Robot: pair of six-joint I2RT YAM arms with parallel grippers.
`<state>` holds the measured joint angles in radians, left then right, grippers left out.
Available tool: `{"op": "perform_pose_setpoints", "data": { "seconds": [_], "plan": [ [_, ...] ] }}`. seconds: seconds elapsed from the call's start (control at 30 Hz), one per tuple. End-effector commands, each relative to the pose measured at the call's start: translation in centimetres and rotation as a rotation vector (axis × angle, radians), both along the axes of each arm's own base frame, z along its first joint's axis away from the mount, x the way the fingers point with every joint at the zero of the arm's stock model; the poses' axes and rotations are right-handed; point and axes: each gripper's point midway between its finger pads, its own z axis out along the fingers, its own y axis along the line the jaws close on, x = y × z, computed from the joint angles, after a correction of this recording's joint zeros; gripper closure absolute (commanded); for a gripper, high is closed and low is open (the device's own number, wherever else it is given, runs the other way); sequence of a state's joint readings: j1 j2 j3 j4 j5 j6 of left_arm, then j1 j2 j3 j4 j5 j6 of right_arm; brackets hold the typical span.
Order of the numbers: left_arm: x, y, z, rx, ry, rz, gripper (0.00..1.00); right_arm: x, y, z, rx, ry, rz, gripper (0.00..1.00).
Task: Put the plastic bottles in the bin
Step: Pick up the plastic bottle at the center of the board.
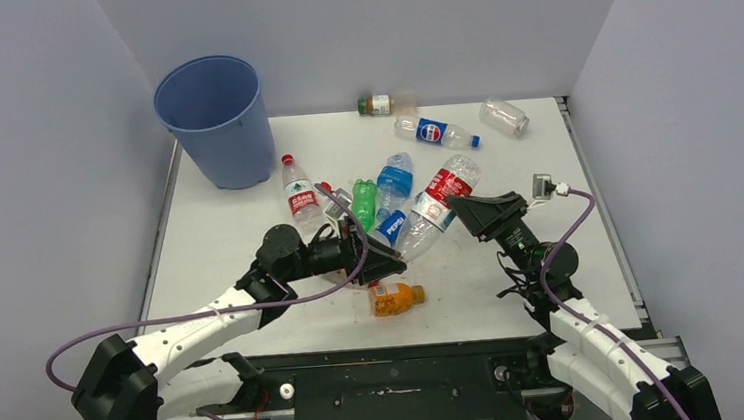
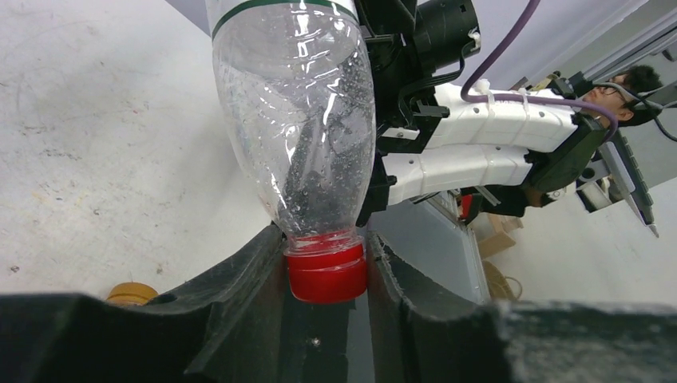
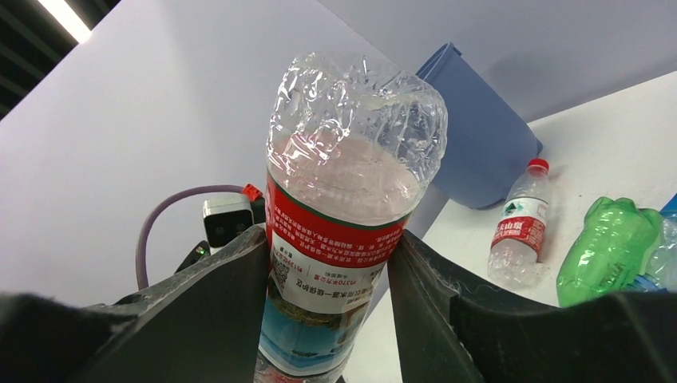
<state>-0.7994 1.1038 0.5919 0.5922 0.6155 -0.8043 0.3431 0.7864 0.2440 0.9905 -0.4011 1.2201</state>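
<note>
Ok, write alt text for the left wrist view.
A clear bottle, red cap down, is pinched at the cap between the two black fingers of the left hand. Behind it is the white-and-black right arm; the white table lies left, with an orange cap at its lower edge.

There is one bin (image 1: 213, 122), far left, and at least eight plastic bottles (image 1: 503, 116): one green bottle (image 1: 363, 206), one orange bottle (image 1: 396, 297), two with Pepsi labels (image 1: 431, 131), two with red labels (image 1: 301, 201).
</note>
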Motion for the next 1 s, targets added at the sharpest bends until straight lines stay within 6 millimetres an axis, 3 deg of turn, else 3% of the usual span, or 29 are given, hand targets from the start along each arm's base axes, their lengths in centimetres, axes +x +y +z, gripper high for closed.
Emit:
{"op": "perform_pose_setpoints", "data": {
  "seconds": [0.0, 0.07, 0.13, 0.2, 0.37, 0.4, 0.53, 0.63, 0.8, 0.9, 0.97],
  "plan": [
    [-0.3, -0.6, 3.1, -0.073, -0.081, -0.031, 0.79, -1.0, 0.0, 1.8, -0.006, -0.08, 0.001, 0.62],
    [-0.2, -0.6, 2.8, -0.065, -0.096, -0.022, 1.0, -1.2, 0.1, 1.9, -0.011, -0.087, 0.009, 0.54],
    [0.0, -0.3, 2.8, -0.051, -0.117, 0.006, 1.0, -1.3, 0.5, 1.8, -0.039, -0.082, 0.029, 0.25],
    [0.4, 0.3, 2.8, -0.011, -0.157, 0.045, 1.0, -1.6, 0.8, 1.8, -0.101, -0.077, 0.041, 0.04],
    [1.4, 3.4, 4.4, 0.176, -0.374, 0.167, 1.0, -2.2, -0.3, 0.9, -0.376, -0.024, -0.044, 0.1],
    [1.5, 4.3, 5.4, 0.212, -0.441, 0.19, 1.0, -2.7, -0.9, 2.1, -0.412, -0.052, -0.069, 0.1],
    [2.1, 8.3, 5.9, 0.435, -0.692, 0.25, 1.0, -4.4, -2.3, 4.5, -0.533, -0.093, -0.128, 0.1],
    [2.9, 11.0, 4.8, 0.611, -0.855, 0.263, 1.0, -5.4, -2.8, 6.8, -0.585, -0.142, -0.146, 0.1],
    [3.0, 13.9, 0.1, 0.914, -1.152, 0.067, 1.0, -6.1, -1.8, 10.4, -0.679, -0.244, -0.099, 0.1],
    [3.6, 15.2, -1.8, 1.118, -1.291, -0.025, 1.0, -5.6, -0.2, 10.7, -0.767, -0.245, -0.011, 0.1],
    [3.6, 15.1, -2.7, 1.229, -1.43, -0.127, 1.0, -4.6, 1.2, 9.5, -0.851, -0.207, 0.058, 0.1]
  ]
}}
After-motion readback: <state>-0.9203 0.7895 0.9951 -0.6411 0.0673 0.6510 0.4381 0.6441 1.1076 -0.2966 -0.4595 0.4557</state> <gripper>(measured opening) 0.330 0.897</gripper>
